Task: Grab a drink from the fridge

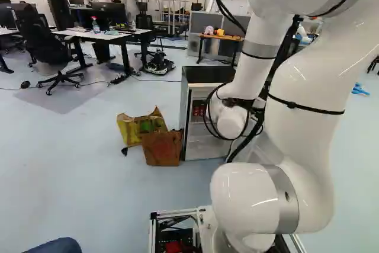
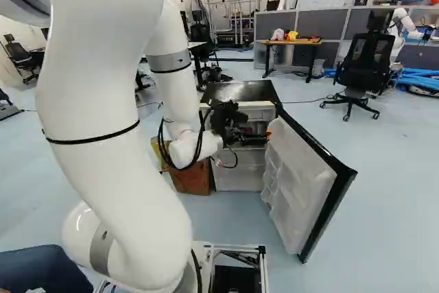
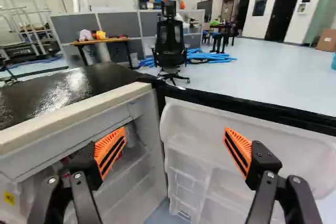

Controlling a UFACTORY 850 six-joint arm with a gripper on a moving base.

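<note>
In the right base view my gripper (image 2: 265,136) is at the open front of the small fridge (image 2: 241,92), near the inner side of its swung-out door (image 2: 302,176). Seen from the wrist, the gripper (image 3: 175,139) has its two orange-padded fingers wide apart with nothing held between them. One finger overlaps the fridge's interior, the other the white door lining (image 3: 247,124). Red cans (image 1: 198,109) stand on an upper shelf in the left base view. Only bits of red show behind one finger in the wrist view, so the drinks are mostly hidden there.
A yellow bag (image 1: 133,127) and a brown bag (image 1: 161,147) stand on the floor beside the fridge. Beyond are an office chair (image 2: 360,66), a wooden table (image 2: 293,42), desks (image 1: 106,35), and another robot (image 2: 405,27). A person's knee (image 2: 41,269) is close by the base.
</note>
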